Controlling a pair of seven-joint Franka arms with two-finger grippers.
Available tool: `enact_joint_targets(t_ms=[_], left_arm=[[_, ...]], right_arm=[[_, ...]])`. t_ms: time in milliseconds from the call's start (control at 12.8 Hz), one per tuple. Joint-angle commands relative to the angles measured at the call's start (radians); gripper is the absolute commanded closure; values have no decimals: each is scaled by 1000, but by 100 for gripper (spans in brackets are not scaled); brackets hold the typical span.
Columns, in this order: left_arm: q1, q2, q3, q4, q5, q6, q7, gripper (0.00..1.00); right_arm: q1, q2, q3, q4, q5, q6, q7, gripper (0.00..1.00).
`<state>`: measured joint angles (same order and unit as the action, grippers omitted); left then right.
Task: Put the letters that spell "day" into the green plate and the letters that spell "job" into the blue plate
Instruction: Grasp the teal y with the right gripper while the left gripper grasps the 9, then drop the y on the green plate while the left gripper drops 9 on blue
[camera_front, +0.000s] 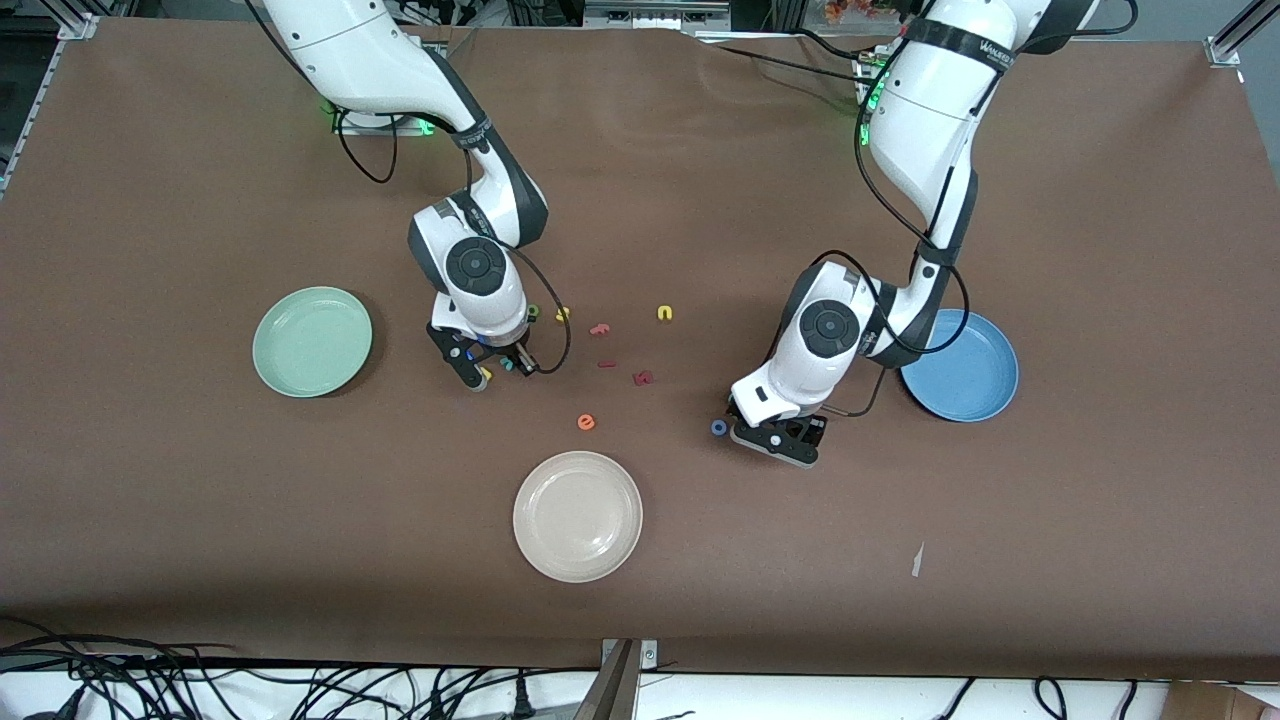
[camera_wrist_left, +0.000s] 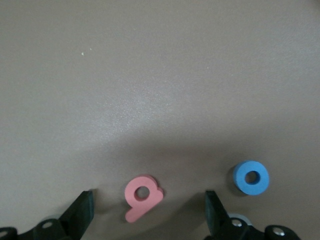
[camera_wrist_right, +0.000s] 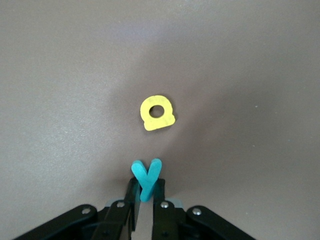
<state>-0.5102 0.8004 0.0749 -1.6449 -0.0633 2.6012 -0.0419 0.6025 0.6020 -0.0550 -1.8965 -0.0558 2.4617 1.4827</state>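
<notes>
- At the middle of the table, toward the right arm's end, the right gripper (camera_wrist_right: 145, 200) is low over the cloth with its fingers pinched on the teal y (camera_wrist_right: 146, 178), which stands upright between them.
- The yellow a (camera_wrist_right: 157, 113) lies flat on the table just beside the held y, apart from it.
- The green plate (camera_front: 312, 341) sits near that gripper, farther toward the right arm's end of the table; it holds no letter.
- The left gripper (camera_wrist_left: 150, 212) is down at the table near the blue plate (camera_front: 960, 365), jaws spread wide, with the pink b (camera_wrist_left: 142, 196) lying flat between the fingers, untouched.
- The blue o (camera_wrist_left: 250, 177) lies just outside one finger, close beside the b.
- The blue plate holds no letter.
- A cream plate (camera_front: 577, 515) sits nearer to the front camera, between the two arms.
- Loose letters lie between the grippers: an orange e (camera_front: 586, 422), dark red letters (camera_front: 643, 378), a yellow s (camera_front: 563, 314) and a yellow u (camera_front: 665, 313).
</notes>
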Motion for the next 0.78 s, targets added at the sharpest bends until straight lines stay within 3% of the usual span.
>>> enact_joint_targets(t_ms=[0,156,312,390,546,624,702], left_arm=[[-14,16,33,28,-12,2,85,23],[-14,16,33,28,-12,2,86,54],[-14,17,33,30,-13,3,85,59],[-14,17,33,28,-15,2,85,63],[-14,16,33,28,-16,2,77,92],[-14,16,33,28,-16,2,79,99],[-14,14,33,28,-16,2,80,100]], right_arm=[[6,1,-9,37,-18,-38,-2,87],[2,-2,-9,126,-16,-178,-34,87],[-4,-13,-29,198,-6,-333,-109,87],[-9,-40,-52,192,1,-366,-166,87],[-18,-115,-109,139,2,-406,-325,87],[-18,-157,-138,94,2,-409,-411,87],[-18,-198,-170,47,2,-397,-486,87]])
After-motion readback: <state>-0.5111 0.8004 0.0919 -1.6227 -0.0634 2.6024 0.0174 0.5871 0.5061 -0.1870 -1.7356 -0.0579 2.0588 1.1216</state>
